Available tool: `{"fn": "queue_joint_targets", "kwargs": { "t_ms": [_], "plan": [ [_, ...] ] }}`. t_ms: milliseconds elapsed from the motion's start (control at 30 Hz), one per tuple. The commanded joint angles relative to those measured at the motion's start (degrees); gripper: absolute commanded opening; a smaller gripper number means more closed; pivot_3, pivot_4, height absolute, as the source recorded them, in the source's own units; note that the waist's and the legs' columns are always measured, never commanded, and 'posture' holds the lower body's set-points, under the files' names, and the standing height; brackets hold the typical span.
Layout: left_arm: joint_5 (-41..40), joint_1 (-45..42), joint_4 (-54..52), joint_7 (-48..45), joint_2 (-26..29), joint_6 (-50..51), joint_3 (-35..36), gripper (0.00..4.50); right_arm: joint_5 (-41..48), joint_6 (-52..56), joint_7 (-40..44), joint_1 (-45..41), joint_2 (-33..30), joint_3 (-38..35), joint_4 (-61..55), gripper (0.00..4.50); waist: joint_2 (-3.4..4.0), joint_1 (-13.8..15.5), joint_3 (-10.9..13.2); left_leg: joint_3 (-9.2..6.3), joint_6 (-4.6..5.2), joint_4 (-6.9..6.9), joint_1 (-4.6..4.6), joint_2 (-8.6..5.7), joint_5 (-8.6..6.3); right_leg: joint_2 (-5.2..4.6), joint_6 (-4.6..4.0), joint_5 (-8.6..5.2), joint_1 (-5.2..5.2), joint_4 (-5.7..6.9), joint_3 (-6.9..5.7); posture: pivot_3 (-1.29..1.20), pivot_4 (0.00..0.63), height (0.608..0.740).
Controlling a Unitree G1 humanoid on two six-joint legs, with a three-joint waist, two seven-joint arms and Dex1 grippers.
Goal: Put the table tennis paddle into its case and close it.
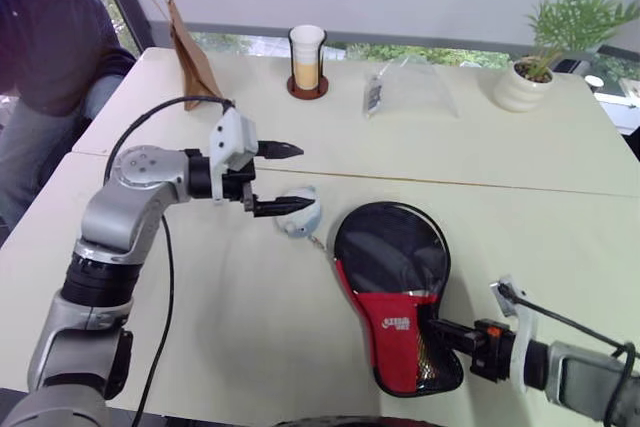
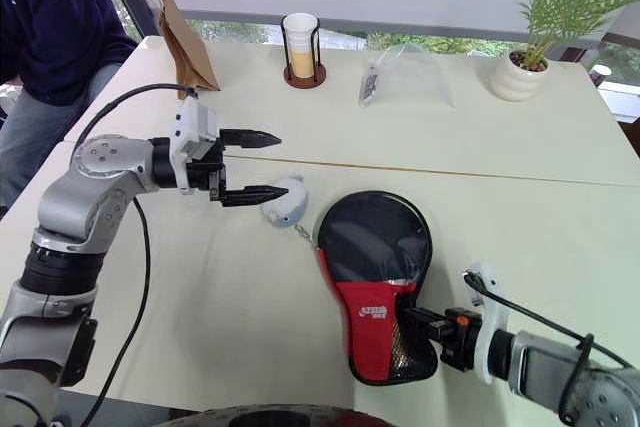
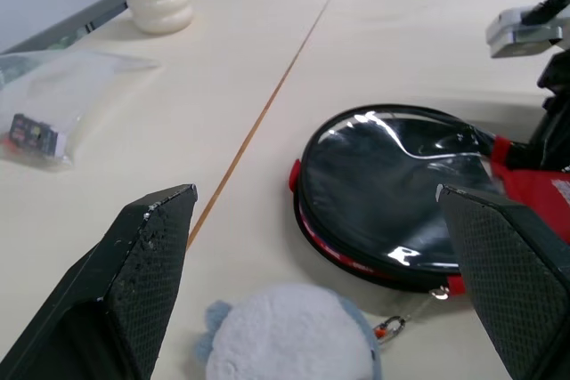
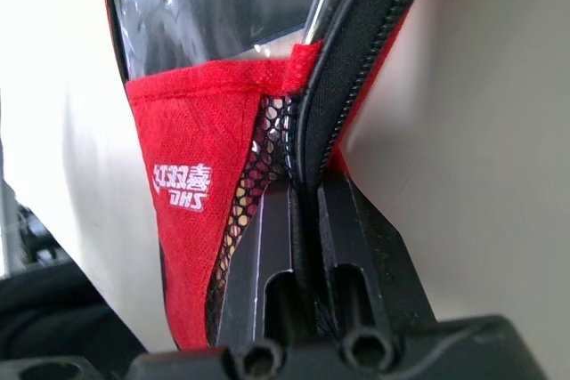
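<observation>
The case (image 1: 395, 257), black with a red panel and a mesh pocket, lies flat on the table with its round end away from me. A chain links it to the white and pale blue fuzzy charm (image 1: 300, 215) on its left. My right gripper (image 1: 440, 332) is shut on the case's zip edge at the narrow end; in the right wrist view the fingers (image 4: 267, 255) pinch the black zipper seam. My left gripper (image 1: 300, 179) hangs open just above the charm, pointing toward the case, with nothing between its fingers (image 3: 142, 282). The table tennis paddle is hidden.
Along the far side of the table stand a brown paper bag (image 1: 190, 47), a cup in a holder (image 1: 307, 62), a clear plastic bag (image 1: 405, 92) and a potted plant (image 1: 525, 82). A person (image 1: 45, 27) sits at the far left corner.
</observation>
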Motion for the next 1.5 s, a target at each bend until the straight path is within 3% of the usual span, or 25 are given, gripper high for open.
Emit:
{"fn": "queue_joint_targets", "kwargs": {
  "t_ms": [33, 167, 367, 533, 667, 800, 967, 1233, 1500],
  "plan": [
    [0.0, -1.5, 0.1, -0.4, -0.2, -1.7, -0.2, 4.5, 3.9, 3.3, -6.4, 1.6, 1.3, 0.1, 0.0, 0.04, -0.01, -0.5, 0.0, 0.0, 0.0, 0.0, 0.0, 0.0, 0.0, 0.0, 0.0, 0.0, 0.0, 0.0, 0.0, 0.0, 0.15, 0.74],
    [1.0, -1.5, 1.2, -1.1, 0.0, -3.1, -0.8, 4.5, 6.3, 2.7, -8.9, -2.6, -1.5, -3.3, 2.9, 1.45, -0.02, -0.9, 0.0, 0.0, 0.01, -0.02, 0.01, 0.0, 0.0, 0.01, 0.0, 0.0, 0.01, -0.01, 0.0, 0.0, 0.15, 0.74],
    [2.8, -1.2, 3.2, -2.3, 0.9, -5.6, -2.0, 4.5, 8.3, 0.2, -4.8, -10.3, -15.4, -5.6, 9.6, 4.43, 0.0, -0.6, 0.0, 0.02, 0.05, 0.02, 0.04, -0.03, -0.02, 0.0, 0.0, 0.0, 0.09, -0.05, -0.02, 0.0, 0.15, 0.74],
    [4.4, 0.0, 4.4, -4.4, 3.2, -8.3, -2.3, 4.5, 0.5, -8.3, 6.3, -17.5, -34.2, 1.1, 12.4, 4.47, 0.18, -1.0, 0.1, 0.07, 0.09, -0.01, 0.0, -0.02, -0.04, 0.02, 0.0, 0.0, 0.02, -0.05, -0.01, 0.0, 0.15, 0.74],
    [5.3, 0.4, 5.6, -5.8, 4.3, -10.2, -2.1, 4.5, -8.8, -22.4, 15.5, -23.3, -40.8, 10.8, 10.4, 4.47, 0.19, -1.1, 0.1, 0.07, 0.08, -0.01, -0.05, 0.12, -0.04, 0.2, 0.0, 0.0, -0.06, -0.06, -0.01, 0.0, 0.15, 0.74],
    [8.4, 1.4, 7.4, -7.0, 5.8, -14.9, -3.0, 4.5, -21.7, -37.2, 20.0, -34.0, -37.8, 28.4, 9.0, 4.47, 0.18, -1.2, 0.1, 0.09, 0.08, 0.04, -0.09, 0.11, -0.04, 0.18, 0.01, 0.0, -0.09, -0.06, 0.01, 0.0, 0.15, 0.74],
    [10.3, 2.2, 9.9, -7.8, 6.3, -18.6, -3.6, 4.5, -34.1, -48.8, 24.0, -38.1, -31.7, 43.2, 10.9, 4.47, 0.18, -0.7, 0.1, 0.08, -0.17, 0.11, -0.34, 0.08, 0.11, 0.13, 0.01, 0.0, -0.35, -0.01, -0.01, 0.0, 0.15, 0.74],
    [13.5, 1.9, 14.8, -9.1, 4.8, -24.9, -6.0, 4.5, -44.4, -55.3, 28.3, -36.9, -26.8, 52.1, 21.0, 4.47, 0.18, -0.8, 0.1, 0.09, -0.16, 0.17, -0.32, 0.01, 0.11, 0.05, 0.02, 0.01, -0.31, 0.0, -0.02, 0.0, 0.15, 0.74],
    [17.7, -0.1, 22.5, -8.6, 0.8, -32.9, -9.4, 4.5, -49.0, -56.2, 29.3, -35.4, -24.1, 52.8, 26.4, 4.47, 0.07, -0.8, 0.1, 0.08, -0.12, 0.14, -0.14, 0.01, 0.08, 0.07, 0.02, 0.01, -0.12, -0.01, -0.04, 0.0, 0.15, 0.74]
  ]
}}
